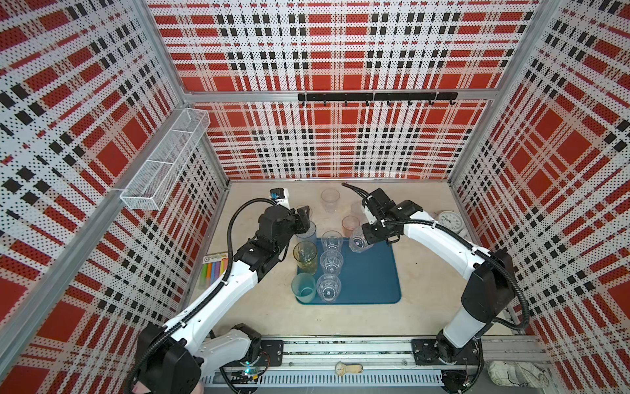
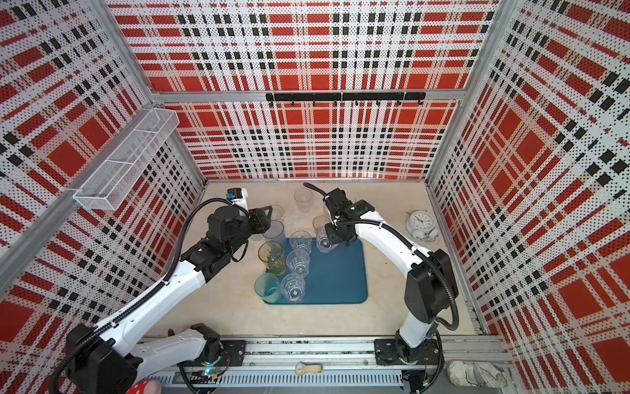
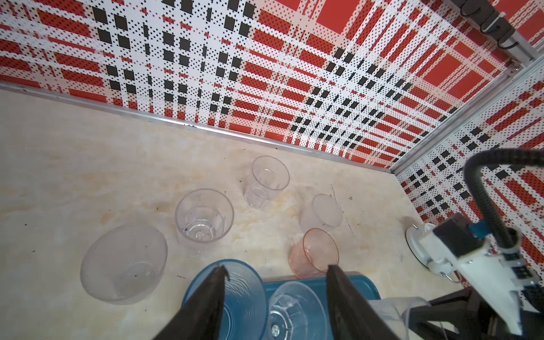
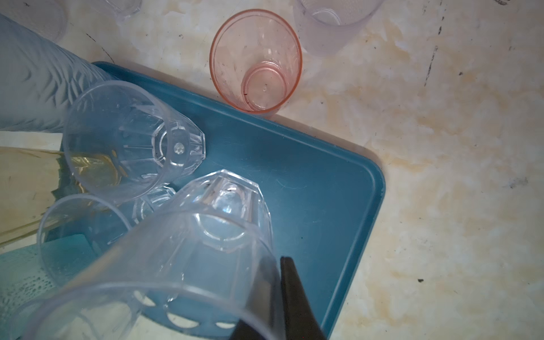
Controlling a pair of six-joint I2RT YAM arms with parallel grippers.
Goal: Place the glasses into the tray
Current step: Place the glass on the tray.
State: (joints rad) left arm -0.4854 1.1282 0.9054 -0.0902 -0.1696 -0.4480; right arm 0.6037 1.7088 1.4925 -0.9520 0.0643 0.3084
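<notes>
The dark teal tray (image 1: 368,279) on the worktop (image 1: 272,317) holds three clear faceted tumblers (image 1: 331,262), plus an amber glass (image 1: 305,256), teal-green glass (image 1: 303,288) and grey-blue glass (image 4: 38,85) along its left edge. The left end effector (image 3: 276,268) hangs spread above the grey-blue one; the right end effector (image 4: 278,273) pinches a tilted clear tumbler (image 4: 188,259) over the far edge.

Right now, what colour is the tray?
The tray is dark teal-blue; clearest in the right wrist view.

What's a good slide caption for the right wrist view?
Right claw pinching the rim of a tilted clear faceted glass over the blue tray, pink glass standing on the table beside it.
</notes>
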